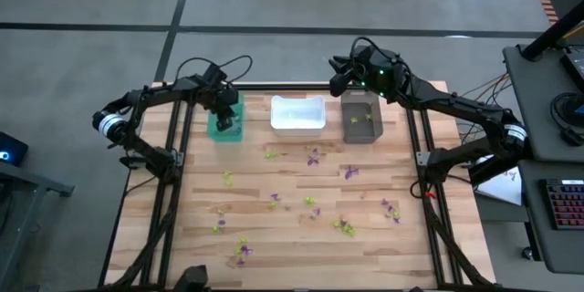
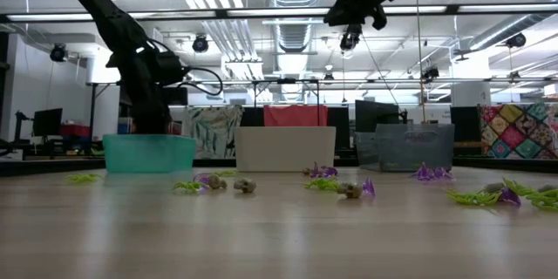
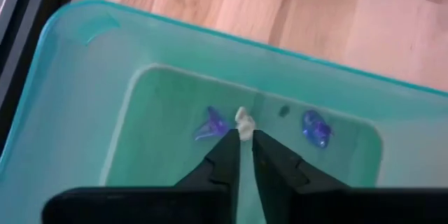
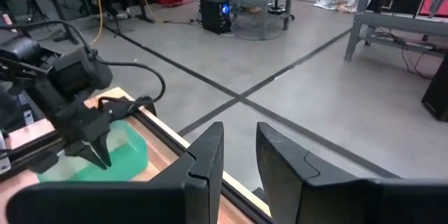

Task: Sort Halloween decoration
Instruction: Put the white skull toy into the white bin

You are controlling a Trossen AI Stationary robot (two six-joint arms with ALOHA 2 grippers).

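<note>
The left gripper's (image 3: 245,147) fingers, a narrow gap apart, pinch a pale greyish trinket (image 3: 243,122) inside the far-left teal plastic bin (image 3: 84,105), beside two purple trinkets (image 3: 210,124). The right gripper (image 4: 238,155), fingers slightly apart and empty, hovers above the far edge of the worktop (image 1: 274,237), behind the dark brown bin (image 1: 361,119). A white bin (image 1: 297,115) stands between the two bins.

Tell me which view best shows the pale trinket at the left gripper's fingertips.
The left wrist view: the pale trinket sits at the tips of the left gripper, inside the teal bin beside two purple trinkets. The high and low views show only the bin and arm; the right wrist view shows them farther off.
</note>
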